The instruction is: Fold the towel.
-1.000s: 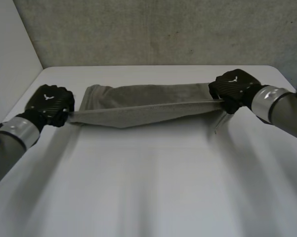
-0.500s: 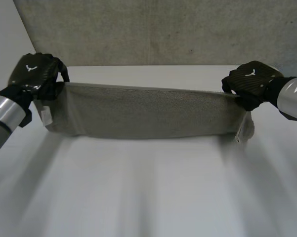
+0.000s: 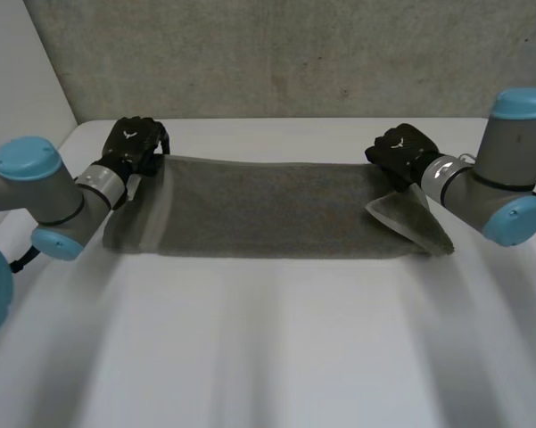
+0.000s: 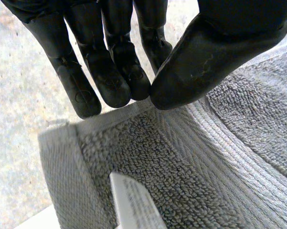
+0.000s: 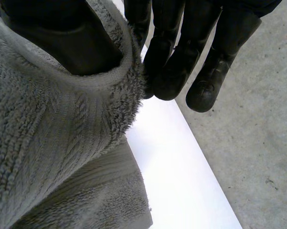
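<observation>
A grey towel [image 3: 268,209] lies stretched as a long band across the far half of the white table [image 3: 276,348]. My left hand [image 3: 132,143] is at its far left corner. In the left wrist view, the thumb and fingers of that hand [image 4: 215,52] pinch the hemmed edge of the towel [image 4: 205,157], with a white label [image 4: 133,205] just below. My right hand [image 3: 399,152] is at the far right corner. In its own wrist view this hand [image 5: 176,52] has the towel [image 5: 52,143] gripped between thumb and fingers. A loose flap [image 3: 415,223] hangs off the right end.
A grey concrete wall [image 3: 294,53] stands just behind the table's far edge, close to both hands. Both arms reach forward along the table's sides. The white tabletop stretches bare from the towel toward the front.
Both hands carried the lifted, stretched towel away from me and down. It now lies spread on the table, and both arms reach further out. The grips look unchanged.
</observation>
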You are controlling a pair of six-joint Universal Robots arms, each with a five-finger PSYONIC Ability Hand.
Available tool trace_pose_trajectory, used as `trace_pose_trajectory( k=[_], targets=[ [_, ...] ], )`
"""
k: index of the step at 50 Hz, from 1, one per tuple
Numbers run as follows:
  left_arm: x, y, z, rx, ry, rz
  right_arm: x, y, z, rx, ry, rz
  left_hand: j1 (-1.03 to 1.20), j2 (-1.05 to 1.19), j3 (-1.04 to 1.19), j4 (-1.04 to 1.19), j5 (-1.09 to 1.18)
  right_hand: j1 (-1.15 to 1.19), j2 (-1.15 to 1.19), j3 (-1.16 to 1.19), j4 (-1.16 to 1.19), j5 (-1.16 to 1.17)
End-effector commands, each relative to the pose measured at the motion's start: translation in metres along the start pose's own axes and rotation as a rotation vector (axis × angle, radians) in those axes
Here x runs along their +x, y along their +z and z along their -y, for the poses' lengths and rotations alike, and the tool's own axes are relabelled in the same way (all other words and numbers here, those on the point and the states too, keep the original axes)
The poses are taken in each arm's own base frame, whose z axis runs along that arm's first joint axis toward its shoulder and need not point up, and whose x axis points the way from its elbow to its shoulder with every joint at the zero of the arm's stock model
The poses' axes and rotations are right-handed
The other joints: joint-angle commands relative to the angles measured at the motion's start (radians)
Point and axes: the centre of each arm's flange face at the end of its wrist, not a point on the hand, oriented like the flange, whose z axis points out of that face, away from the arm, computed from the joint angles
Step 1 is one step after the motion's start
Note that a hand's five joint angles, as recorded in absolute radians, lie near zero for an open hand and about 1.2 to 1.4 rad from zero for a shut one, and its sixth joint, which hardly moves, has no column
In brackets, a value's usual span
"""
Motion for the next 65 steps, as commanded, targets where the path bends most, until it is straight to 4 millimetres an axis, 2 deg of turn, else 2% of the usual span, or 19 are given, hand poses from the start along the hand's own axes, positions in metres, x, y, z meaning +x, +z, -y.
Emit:
trace_pose_trajectory(
  k=[1,13,15,17,18,19,20,21,25,29,35,43,48,54,58,59,60,61,65],
  targets=[
    [-0.006,0.01,-0.021,-0.034,-0.009,0.034,-0.005,0.021,-0.013,0.02,-0.018,-0.025,0.139,0.046,0.054,0.033,0.06,0.07,0.057,0.068,0.062,0.046],
    [-0.009,0.012,-0.035,-0.051,-0.013,0.063,-0.012,0.047,-0.035,0.06,-0.043,-0.071,0.139,0.046,0.054,0.033,0.06,0.07,0.057,0.068,0.062,0.046],
    [-0.01,0.014,-0.034,-0.046,-0.01,0.072,-0.012,0.049,-0.037,0.067,-0.045,-0.078,-0.053,-0.146,-0.138,-0.16,-0.132,0.07,0.057,0.068,0.062,0.046],
    [-0.011,0.014,-0.034,-0.044,-0.009,0.076,-0.012,0.05,-0.037,0.075,-0.049,-0.085,-0.136,-0.229,-0.22,-0.242,-0.215,-0.073,-0.086,-0.075,-0.081,-0.096],
    [-0.01,0.015,-0.033,-0.039,-0.007,0.075,-0.012,0.051,-0.037,0.081,-0.049,-0.089,-0.267,-0.36,-0.352,-0.374,-0.346,-0.471,-0.484,-0.473,-0.479,-0.495],
    [-0.01,0.015,-0.033,-0.039,-0.007,0.075,-0.012,0.051,-0.037,0.081,-0.049,-0.089,-0.269,-0.361,-0.353,-0.375,-0.348,-0.475,-0.488,-0.477,-0.483,-0.499],
    [-0.011,0.016,-0.032,-0.036,-0.007,0.077,-0.01,0.052,-0.036,0.085,-0.047,-0.099,-0.472,-0.565,-0.557,-0.579,-0.551,-0.934,-0.947,-0.936,-0.942,-0.958],
    [-0.011,0.016,-0.028,-0.03,-0.005,0.076,-0.006,0.052,-0.034,0.085,-0.047,-0.12,-0.625,-0.718,-0.71,-0.732,-0.704,-1.152,-1.164,-1.154,-1.16,-1.175],
    [-0.01,0.016,-0.021,-0.022,-0.004,0.08,0.002,0.051,-0.024,0.104,-0.049,-0.159,-0.75,-0.842,-0.834,-0.856,-0.829,-1.152,-1.164,-1.154,-1.16,-1.175],
    [-0.01,0.016,0.001,0.003,0.004,0.112,0.014,0.046,0.006,0.17,0.0,-0.183,-0.923,-1.016,-1.008,-1.029,-1.002,-1.152,-1.164,-1.154,-1.16,-1.175],
    [-0.013,0.01,0.021,0.006,0.002,0.152,0.037,0.033,0.035,0.217,0.059,-0.23,-0.923,-1.016,-1.008,-1.03,-1.002,-1.152,-1.164,-1.154,-1.16,-1.175],
    [-0.003,-0.022,0.054,-0.044,-0.023,0.158,0.062,-0.019,0.071,0.123,0.338,-0.156,-0.923,-1.016,-1.008,-1.03,-1.002,-1.152,-1.164,-1.154,-1.16,-1.175],
    [0.009,-0.053,0.069,-0.08,-0.036,0.151,0.076,-0.043,0.07,0.049,0.402,-0.129,-0.923,-1.016,-1.008,-1.03,-1.002,-1.152,-1.164,-1.154,-1.16,-1.175],
    [0.017,-0.069,0.067,-0.086,-0.039,0.146,0.071,-0.044,0.063,0.019,0.392,-0.069,-0.929,-1.022,-1.014,-1.036,-1.008,-1.152,-1.164,-1.154,-1.16,-1.175],
    [0.02,-0.076,0.059,-0.077,-0.037,0.15,0.046,-0.027,0.038,-0.003,0.3,0.016,-0.932,-1.025,-1.017,-1.039,-1.011,-0.837,-0.85,-0.839,-0.845,-0.861],
    [0.02,-0.076,0.059,-0.076,-0.037,0.15,0.039,-0.019,0.029,-0.009,0.252,0.031,-0.932,-1.025,-1.017,-1.039,-1.011,-0.505,-0.518,-0.507,-0.513,-0.528],
    [0.02,-0.077,0.057,-0.075,-0.036,0.152,0.039,-0.019,0.029,-0.009,0.251,0.031,-0.932,-1.025,-1.017,-1.039,-1.011,-0.502,-0.514,-0.504,-0.509,-0.525],
    [0.021,-0.077,0.055,-0.075,-0.036,0.153,0.034,-0.013,0.02,-0.015,0.203,0.03,-0.938,-1.031,-1.023,-1.044,-1.017,-0.115,-0.128,-0.117,-0.123,-0.139],
    [0.021,-0.078,0.054,-0.077,-0.052,0.155,0.028,-0.002,0.008,-0.005,0.102,0.02,-0.941,-1.034,-1.026,-1.047,-1.02,-0.19,-0.203,-0.192,-0.198,-0.214]
  ],
)
